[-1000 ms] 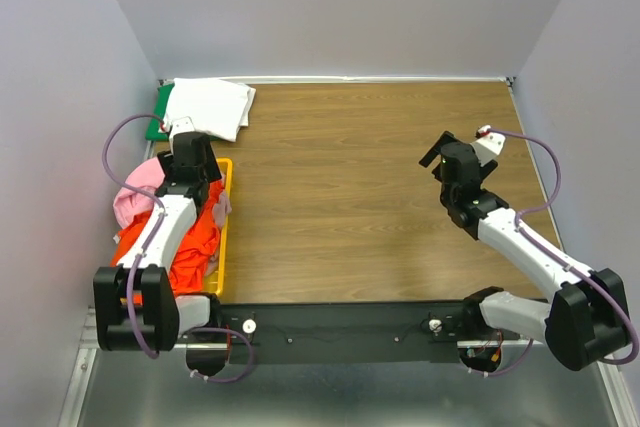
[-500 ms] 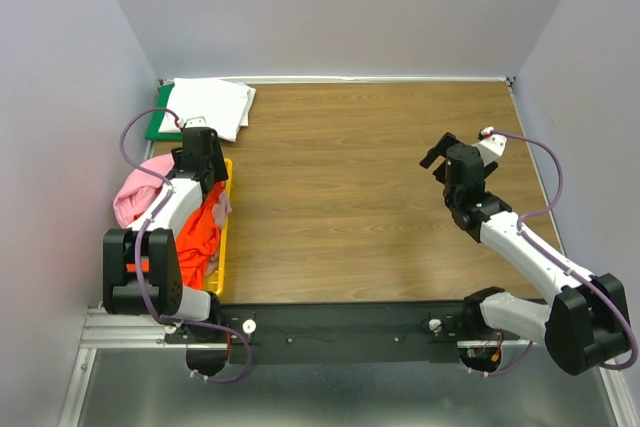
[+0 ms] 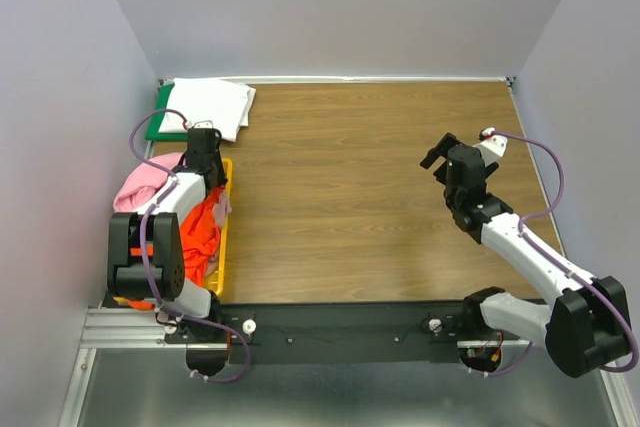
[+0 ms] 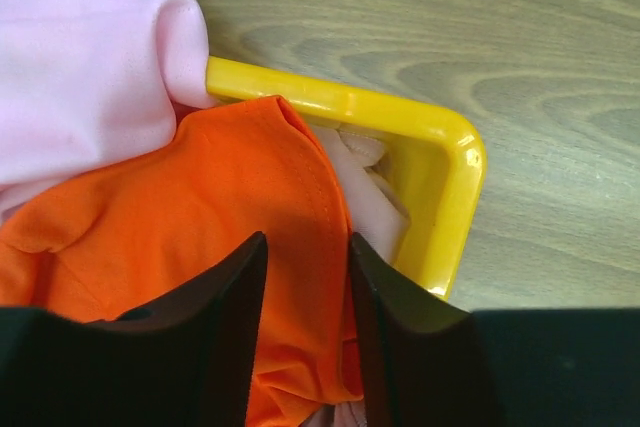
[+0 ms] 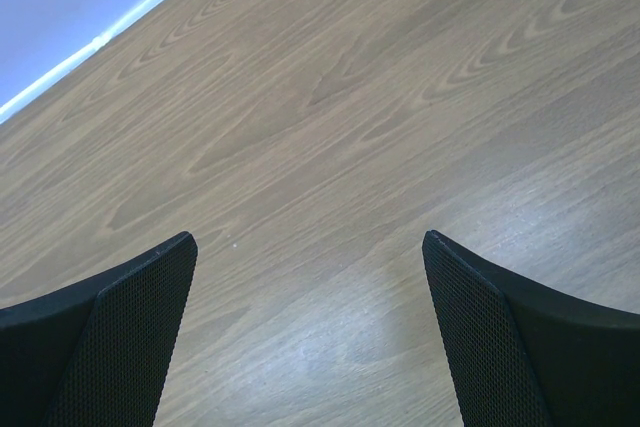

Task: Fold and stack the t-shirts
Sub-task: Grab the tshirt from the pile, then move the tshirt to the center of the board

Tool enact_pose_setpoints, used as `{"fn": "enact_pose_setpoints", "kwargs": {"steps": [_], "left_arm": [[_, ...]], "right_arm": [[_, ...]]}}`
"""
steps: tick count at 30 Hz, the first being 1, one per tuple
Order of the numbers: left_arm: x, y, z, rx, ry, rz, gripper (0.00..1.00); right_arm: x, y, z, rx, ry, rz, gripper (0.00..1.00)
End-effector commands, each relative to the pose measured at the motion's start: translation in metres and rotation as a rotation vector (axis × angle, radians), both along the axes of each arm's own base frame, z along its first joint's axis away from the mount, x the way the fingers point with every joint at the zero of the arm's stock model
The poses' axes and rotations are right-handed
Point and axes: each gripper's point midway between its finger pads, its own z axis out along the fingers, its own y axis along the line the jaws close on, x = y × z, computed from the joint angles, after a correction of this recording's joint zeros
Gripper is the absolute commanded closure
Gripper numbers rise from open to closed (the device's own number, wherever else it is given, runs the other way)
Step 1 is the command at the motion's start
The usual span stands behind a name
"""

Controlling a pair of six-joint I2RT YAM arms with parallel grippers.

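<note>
Wood-grain bench filled the scene, with a yellow bin at its left edge. In that bin an orange t-shirt and a light pink t-shirt lay heaped, the pink one spilling over the rim. The left claw had its 2 fingers narrowed on a raised fold of the orange t-shirt. At the far left corner a white t-shirt lay folded on a green board. The right claw hung spread wide above the bench, well apart from the shirts.

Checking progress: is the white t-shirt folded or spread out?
Folded: the white t-shirt lies as a compact rectangle on the green board.
</note>
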Motion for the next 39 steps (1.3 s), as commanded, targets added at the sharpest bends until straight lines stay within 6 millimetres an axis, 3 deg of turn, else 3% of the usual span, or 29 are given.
{"fn": "enact_pose_setpoints", "kwargs": {"steps": [1,3,4,8,11,14,17,18,19,20,22,24,26,27,29,30,32,33,35,36,38,39], "left_arm": [[0.005,-0.004,0.008,-0.017,-0.017,-0.015,0.63],[0.005,-0.005,0.007,-0.024,-0.012,-0.022,0.67],[0.005,-0.006,0.005,-0.028,-0.008,-0.028,0.78],[0.005,-0.009,0.002,-0.04,0.006,-0.039,0.98],[0.004,-0.011,0.008,-0.049,-0.009,-0.052,1.0],[0.0,-0.012,0.028,-0.054,-0.047,-0.05,1.0],[-0.008,-0.012,0.074,-0.066,-0.163,-0.032,1.0],[-0.014,-0.01,0.104,-0.061,-0.243,-0.018,1.0],[-0.018,-0.009,0.119,-0.066,-0.284,-0.005,1.0],[-0.024,-0.007,0.155,-0.064,-0.379,0.009,1.0],[-0.035,-0.004,0.187,-0.071,-0.454,0.03,1.0],[-0.048,-0.005,0.235,-0.082,-0.566,0.026,1.0],[-0.056,-0.008,0.265,-0.098,-0.63,0.017,1.0],[-0.063,-0.013,0.295,-0.117,-0.699,-0.012,1.0],[-0.069,-0.021,0.324,-0.139,-0.759,-0.059,1.0],[-0.076,-0.032,0.354,-0.165,-0.822,-0.122,1.0],[-0.081,-0.045,0.386,-0.189,-0.889,-0.201,1.0],[-0.089,-0.057,0.418,-0.207,-0.959,-0.27,1.0],[-0.097,-0.067,0.453,-0.215,-1.032,-0.345,1.0],[-0.106,-0.076,0.487,-0.22,-1.1,-0.409,1.0],[-0.118,-0.085,0.522,-0.223,-1.178,-0.472,1.0],[-0.128,-0.094,0.551,-0.23,-1.237,-0.534,1.0]], "right_arm": [[-0.001,-0.004,0.002,0.002,-0.017,-0.005,0.0],[-0.001,-0.004,0.002,0.003,-0.016,-0.004,0.0],[-0.001,-0.004,0.001,0.0,-0.015,-0.005,0.0],[-0.002,-0.006,0.003,-0.001,-0.018,-0.008,0.0],[-0.003,-0.007,0.008,-0.004,-0.032,-0.01,0.0],[-0.004,-0.009,0.016,-0.005,-0.052,-0.014,0.0],[-0.005,-0.01,0.021,-0.006,-0.067,-0.015,0.0],[-0.005,-0.011,0.021,-0.006,-0.068,-0.018,0.0],[-0.005,-0.012,0.022,-0.008,-0.068,-0.024,0.0],[-0.004,-0.011,0.02,-0.01,-0.062,-0.022,0.0],[-0.003,-0.011,0.018,-0.013,-0.054,-0.02,0.0],[-0.002,-0.01,0.017,-0.015,-0.048,-0.014,0.0],[-0.001,-0.009,0.018,-0.015,-0.05,-0.01,0.0],[-0.001,-0.008,0.019,-0.011,-0.053,-0.008,0.0],[0.0,-0.008,0.023,-0.008,-0.061,-0.003,0.0],[0.001,-0.007,0.026,-0.006,-0.069,-0.001,0.0],[0.001,-0.006,0.032,-0.004,-0.082,0.004,0.0],[0.001,-0.006,0.034,-0.003,-0.087,0.008,0.0],[0.0,-0.006,0.04,-0.003,-0.102,0.009,0.0],[-0.001,-0.007,0.043,-0.004,-0.107,0.008,0.0],[-0.002,-0.007,0.047,-0.003,-0.118,0.009,0.0],[-0.003,-0.009,0.049,-0.005,-0.126,0.007,0.0]]}}
